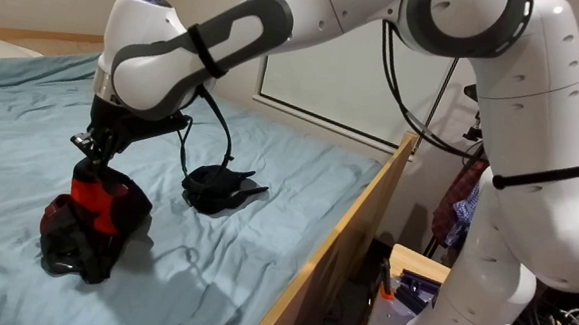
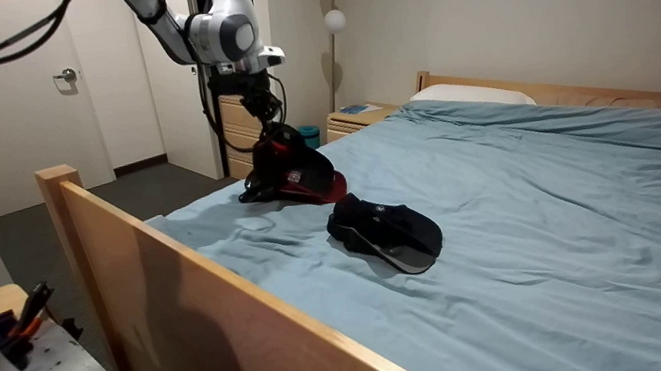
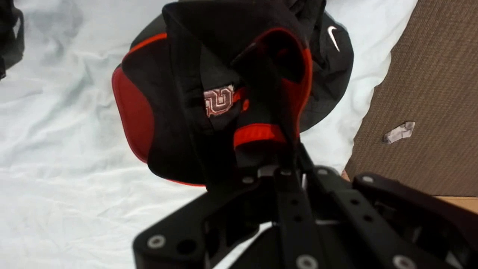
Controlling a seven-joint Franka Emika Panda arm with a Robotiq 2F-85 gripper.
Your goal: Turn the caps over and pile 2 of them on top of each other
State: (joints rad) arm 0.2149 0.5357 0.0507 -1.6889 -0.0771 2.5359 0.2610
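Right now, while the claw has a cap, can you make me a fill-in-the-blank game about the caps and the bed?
1. The claw is holding a black cap with a big patch of ____.
2. The separate cap, lying apart from the claw, is mostly ____.
3. In the wrist view, the swoosh is colored ____.
4. In both exterior views, the sheet is pale ____.

Missing words: red; black; white; blue.

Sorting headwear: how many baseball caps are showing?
3: a black-red cap in the tool, a Nike cap partly beneath it, a black cap apart on the bed. Overlap may hide more.
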